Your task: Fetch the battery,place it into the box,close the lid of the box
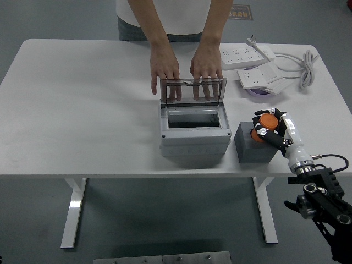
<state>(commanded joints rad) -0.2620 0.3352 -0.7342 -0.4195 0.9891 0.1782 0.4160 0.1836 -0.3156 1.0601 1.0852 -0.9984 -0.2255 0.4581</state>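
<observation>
The grey box sits mid-table with its clear lid standing upright at the back. Behind that lid, a person's two hands rest with fingers against it. Just right of the box, the robot's right hand is curled around the orange battery, over a dark grey block. Farther back right of the box lie white power strips.
</observation>
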